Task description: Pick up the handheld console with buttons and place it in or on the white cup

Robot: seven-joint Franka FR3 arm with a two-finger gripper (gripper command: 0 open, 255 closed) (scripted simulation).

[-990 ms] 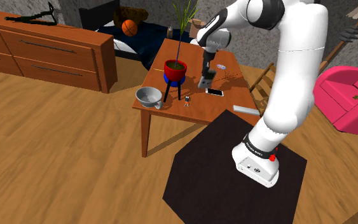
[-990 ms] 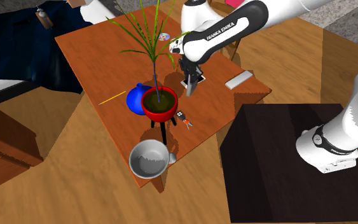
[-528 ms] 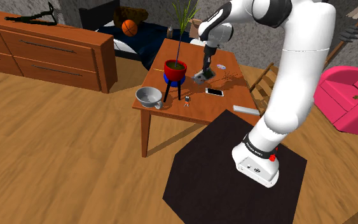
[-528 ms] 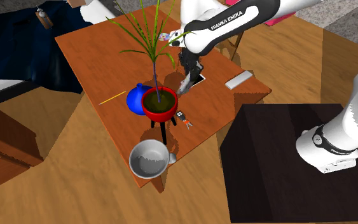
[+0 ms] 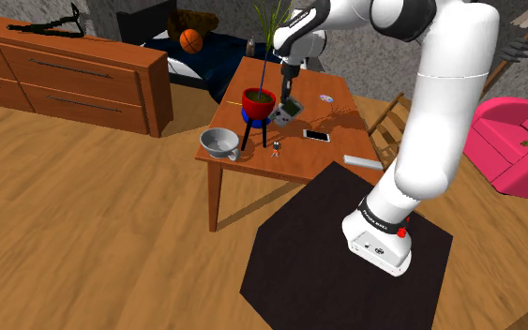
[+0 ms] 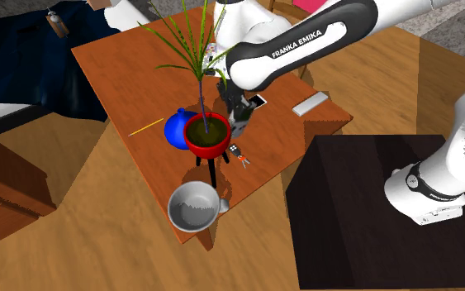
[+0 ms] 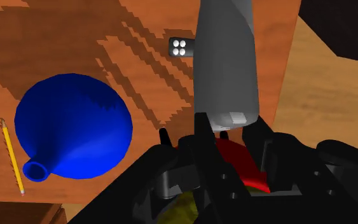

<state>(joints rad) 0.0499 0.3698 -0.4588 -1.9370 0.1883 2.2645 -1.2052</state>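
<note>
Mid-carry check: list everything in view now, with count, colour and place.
table: 1, brown, by the stand
handheld console: 1, grey, in the gripper, above table
cup: 1, white-grey, table corner
plant pot: 1, red, beside console
vase: 1, blue, beside pot
pencil: 1, yellow, beside vase
phone: 1, white, on table
dresser: 1, brown, shoulder view's left
armchair: 1, pink, shoulder view's right
arm: 1, white, over table
gripper: 1, black, shut on console

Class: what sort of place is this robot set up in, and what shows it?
Most likely a bedroom in a house: a wooden dresser with drawers, a bed with dark blue covers behind the wooden table, and a pink armchair to the side.
</note>
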